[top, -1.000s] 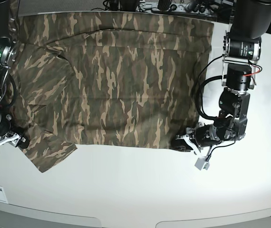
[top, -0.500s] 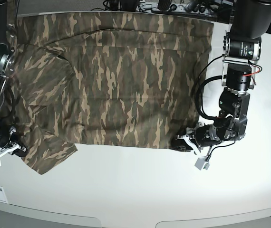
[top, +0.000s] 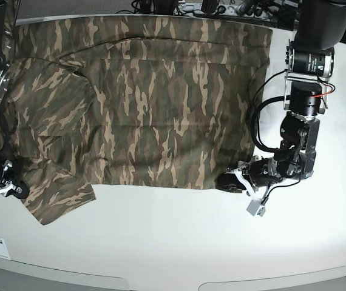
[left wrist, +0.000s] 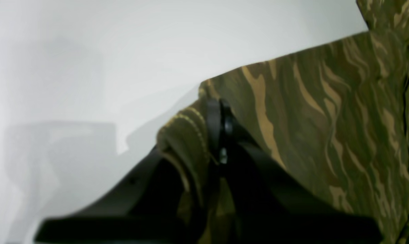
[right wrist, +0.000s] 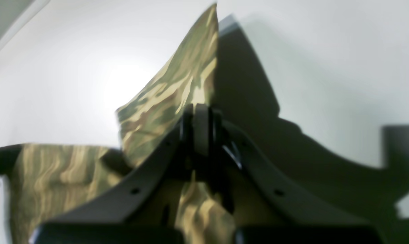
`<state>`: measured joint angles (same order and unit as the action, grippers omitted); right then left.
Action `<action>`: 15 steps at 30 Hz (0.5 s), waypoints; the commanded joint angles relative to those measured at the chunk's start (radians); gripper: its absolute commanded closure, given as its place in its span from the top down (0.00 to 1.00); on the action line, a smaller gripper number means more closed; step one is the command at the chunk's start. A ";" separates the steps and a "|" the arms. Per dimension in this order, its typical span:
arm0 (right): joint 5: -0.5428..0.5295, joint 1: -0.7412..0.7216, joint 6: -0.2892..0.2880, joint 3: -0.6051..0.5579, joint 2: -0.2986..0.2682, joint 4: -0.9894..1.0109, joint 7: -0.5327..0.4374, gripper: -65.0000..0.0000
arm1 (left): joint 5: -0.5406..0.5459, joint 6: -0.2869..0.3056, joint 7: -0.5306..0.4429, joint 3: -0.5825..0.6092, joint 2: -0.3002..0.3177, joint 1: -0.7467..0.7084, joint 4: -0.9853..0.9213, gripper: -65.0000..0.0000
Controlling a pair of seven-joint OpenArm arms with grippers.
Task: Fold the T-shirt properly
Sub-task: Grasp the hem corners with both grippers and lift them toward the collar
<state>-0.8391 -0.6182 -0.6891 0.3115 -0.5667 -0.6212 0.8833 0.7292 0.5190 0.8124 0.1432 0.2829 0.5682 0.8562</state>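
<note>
Lying spread lengthwise across the counter (top: 179, 242), the T-shirt (top: 149, 103) is being pinched at a hem corner and a sleeve: left tool (top: 232, 180) at lower right, right tool (top: 14, 188) at lower left, both clamped on cloth.

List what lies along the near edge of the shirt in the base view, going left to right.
Right claw shut on the sleeve → sleeve → T-shirt side edge → left claw shut on the hem corner → bare table.
</note>
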 commanded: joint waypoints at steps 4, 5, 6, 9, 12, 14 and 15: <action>-0.082 0.017 -0.009 0.002 -0.072 -0.052 0.022 0.00 | -0.020 0.029 0.034 0.001 0.021 0.054 0.006 0.00; -0.081 0.047 -0.009 0.002 -0.083 -0.078 0.019 0.00 | -0.020 0.044 0.044 0.001 0.022 0.061 0.007 0.00; -0.082 0.080 -0.009 0.002 -0.090 -0.109 0.019 0.00 | -0.011 0.063 0.061 0.001 0.022 0.066 0.010 0.00; -0.081 0.197 -0.009 0.002 -0.105 -0.233 0.019 0.00 | 0.057 0.120 0.110 0.001 0.019 0.064 0.040 0.00; -0.081 0.302 -0.009 0.002 -0.120 -0.379 0.019 0.00 | 0.078 0.146 0.119 0.001 0.016 0.058 0.075 0.00; -0.081 0.360 -0.009 0.002 -0.137 -0.478 0.019 0.00 | 0.095 0.163 0.134 0.008 0.017 0.058 0.098 0.00; -0.081 0.385 -0.009 0.002 -0.146 -0.526 0.019 0.00 | 0.110 0.172 0.148 0.012 0.018 0.058 0.111 0.00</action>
<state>-0.8963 -0.2070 -0.6930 0.3027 -0.6788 -1.1343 0.9264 0.8101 0.6750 0.9779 0.1589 0.2943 0.5903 0.9482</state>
